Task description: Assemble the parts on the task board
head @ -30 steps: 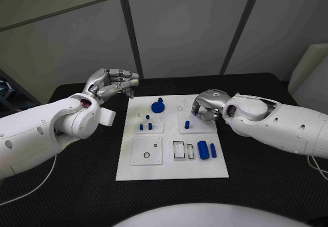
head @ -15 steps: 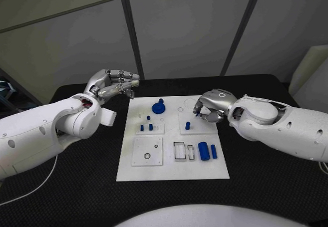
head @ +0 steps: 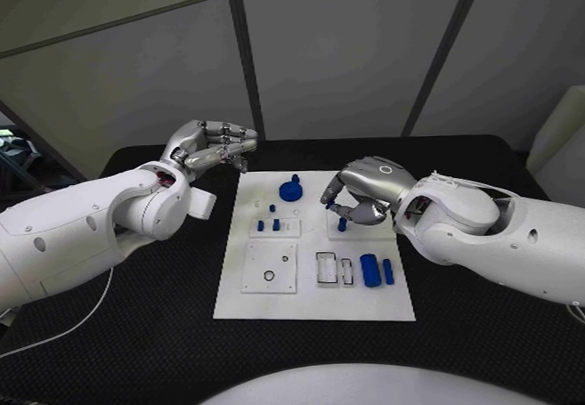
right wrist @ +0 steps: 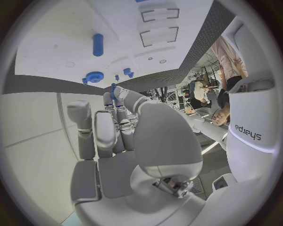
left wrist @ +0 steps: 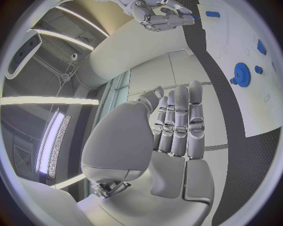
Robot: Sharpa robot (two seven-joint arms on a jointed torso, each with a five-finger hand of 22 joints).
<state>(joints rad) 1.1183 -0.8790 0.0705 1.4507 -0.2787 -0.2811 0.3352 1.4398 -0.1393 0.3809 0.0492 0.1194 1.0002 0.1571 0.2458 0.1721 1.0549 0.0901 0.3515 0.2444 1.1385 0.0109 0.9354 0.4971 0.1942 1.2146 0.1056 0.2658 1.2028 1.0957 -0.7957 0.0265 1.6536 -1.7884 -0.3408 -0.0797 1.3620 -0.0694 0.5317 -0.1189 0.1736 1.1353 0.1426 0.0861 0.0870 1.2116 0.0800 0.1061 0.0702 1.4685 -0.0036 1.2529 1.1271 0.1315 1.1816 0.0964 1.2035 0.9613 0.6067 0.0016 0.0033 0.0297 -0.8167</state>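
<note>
The white task board (head: 315, 295) lies mid-table. On it are a blue round knob (head: 291, 189), two short blue pegs (head: 267, 226), a standing blue peg (head: 342, 224) and a thick blue cylinder (head: 370, 270) beside a thin one. My right hand (head: 358, 194) hovers over the board's far right part, just above the standing peg, fingers curled. A small blue part (right wrist: 113, 87) shows at its fingertips. My left hand (head: 214, 148) hangs off the board's far left corner, fingers curled in on nothing (left wrist: 177, 127).
Raised white sub-plates sit on the board, one with a small ring (head: 268, 275) and one with two rectangular slots (head: 333, 269). Black table (head: 142, 297) surrounds the board on both sides and in front. Grey partition walls stand behind.
The camera has shifted slightly. My right hand has moved a little inward over the board, closer above the standing peg. The left hand stays as it was.
</note>
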